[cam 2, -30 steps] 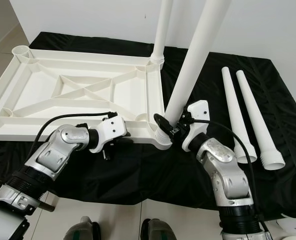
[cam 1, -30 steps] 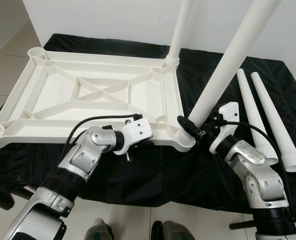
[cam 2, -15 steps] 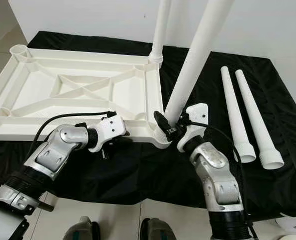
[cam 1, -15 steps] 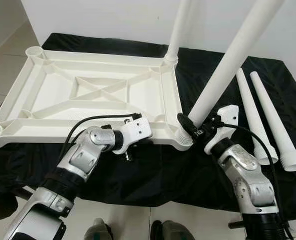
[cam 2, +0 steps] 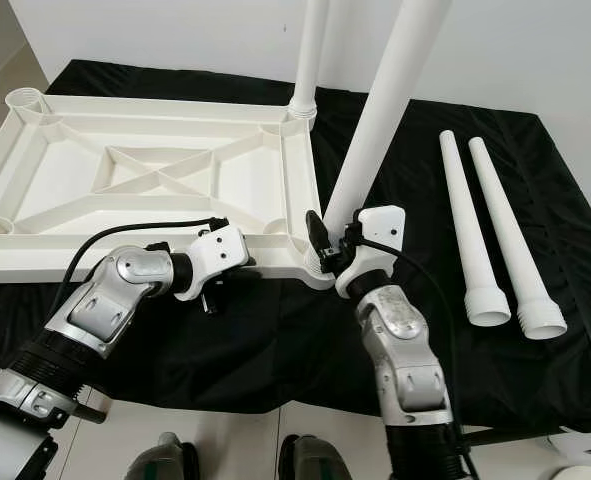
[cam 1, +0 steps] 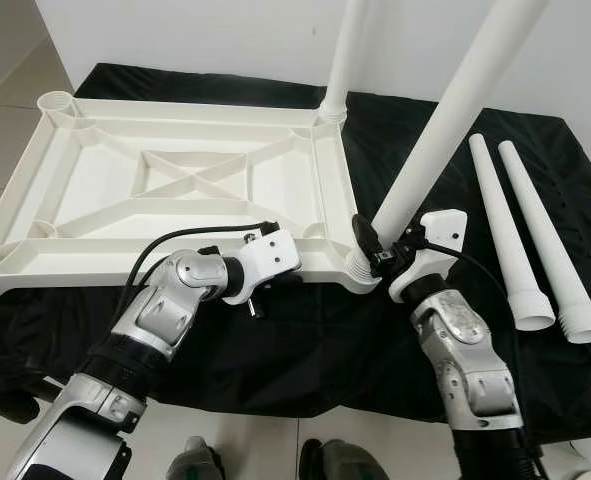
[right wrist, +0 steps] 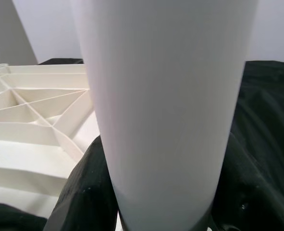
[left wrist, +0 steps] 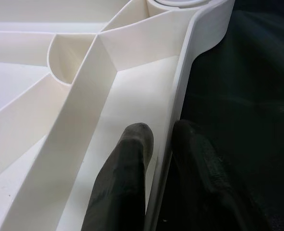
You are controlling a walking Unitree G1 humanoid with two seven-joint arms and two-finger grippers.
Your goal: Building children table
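A white plastic table top (cam 1: pixel 175 190) lies upside down on a black cloth. One white leg (cam 1: pixel 340 60) stands in its far right corner socket. A second white leg (cam 1: pixel 445 120) rises tilted from the near right corner socket (cam 1: pixel 360 268), and my right gripper (cam 1: pixel 380 255) is shut around its base. My left gripper (left wrist: pixel 161 139) is shut on the table top's near rim (left wrist: pixel 180 110), one finger inside the rim and one outside. Two loose white legs (cam 1: pixel 525 240) lie side by side on the cloth at the right.
The black cloth (cam 1: pixel 305 340) covers a low surface and hangs over its front edge. A white wall stands behind. Pale tiled floor (cam 1: pixel 5 110) shows at the left. My feet (cam 1: pixel 200 465) stand at the front edge.
The right arm has swung inward toward the corner socket, keeping the tilted leg's base in it. The left gripper has kept its hold on the rim. The view shifted slightly.
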